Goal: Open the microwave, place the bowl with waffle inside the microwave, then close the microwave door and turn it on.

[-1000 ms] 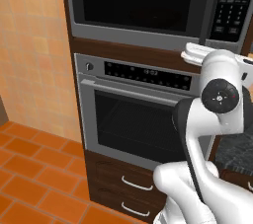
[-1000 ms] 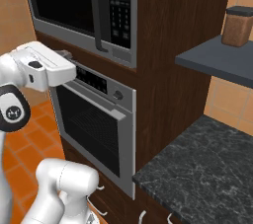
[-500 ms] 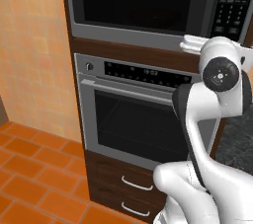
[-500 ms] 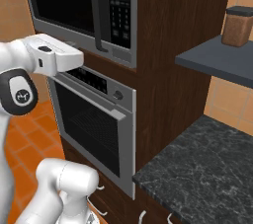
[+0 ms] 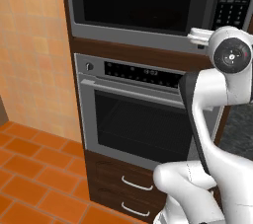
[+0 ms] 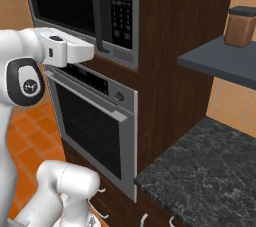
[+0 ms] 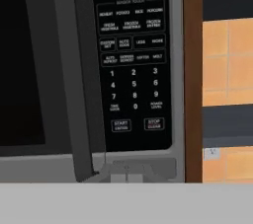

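The microwave (image 5: 143,6) fills the top of the left base frame, its upper part cut off, the microwave door (image 7: 34,70) shut with its dark handle (image 7: 81,80) left of the keypad (image 7: 132,70); the gripper's fingertips are close together, with nothing held

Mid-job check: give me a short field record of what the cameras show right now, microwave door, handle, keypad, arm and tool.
microwave door: wide grey-framed door with black window, shut
door handle: dark vertical bar, left of the keypad, not gripped
keypad: black button panel, blue clock lit above it
arm: white hand raised level with the microwave's lower edge, pointing at the handle's foot
tool: fingers visible, closed together, empty
below: steel-framed oven with horizontal bar handle, shut
side: brown canister on dark shelf
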